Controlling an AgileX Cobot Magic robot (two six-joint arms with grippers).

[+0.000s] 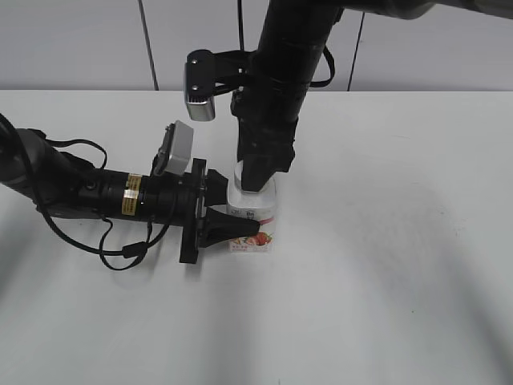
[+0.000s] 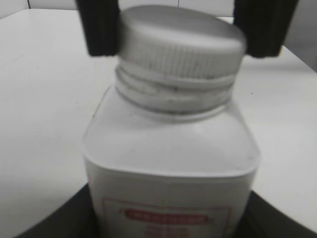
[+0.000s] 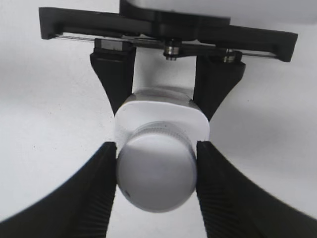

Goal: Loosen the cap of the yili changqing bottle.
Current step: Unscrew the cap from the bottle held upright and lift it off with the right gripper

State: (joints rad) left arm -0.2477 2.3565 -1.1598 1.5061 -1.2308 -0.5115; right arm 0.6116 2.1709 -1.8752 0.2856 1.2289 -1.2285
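We had the yili changqing bottle [image 1: 255, 216] standing upright on the white table [image 1: 401, 265], pinned from two sides – so the step in hand looked like the twist itself, w/ both grips already set.

Left first: the left gripper [image 1: 234, 230] came in low and level from the side, its jaws closed on the bottle's body down by the pink-red label. In the left wrist view the bottle [image 2: 171, 163] filled the space right in front of the claw, label edge just showing at the bottom; the dark curves at the lower corners were prob. our own fingers, though too blurred to say where exactly they touched.

Moving right: the right gripper [image 3: 156, 171] hung straight down over the bottle, its two ribbed pads [image 3: 101, 183] pressed against opposite sides of the cap [image 3: 156, 176], nothing slack btwn them. The cap sat directly between the fingertips, the bottle's squarish shoulder just below it. From the left wrist cam the cap [image 2: 181, 42] showed its ribbed edge and looked slightly tilted on the neck – whether already loosened or just camera angle, we couldn't tell.

Next move, as we judged it: rotate the right wrist about the bottle's axis while the left held firm; a weak left grip would let the whole bottle spin.

Nothing else stood near either claw – only the left arm's looping cable [image 1: 120, 245], well behind its gripper and out of the way.
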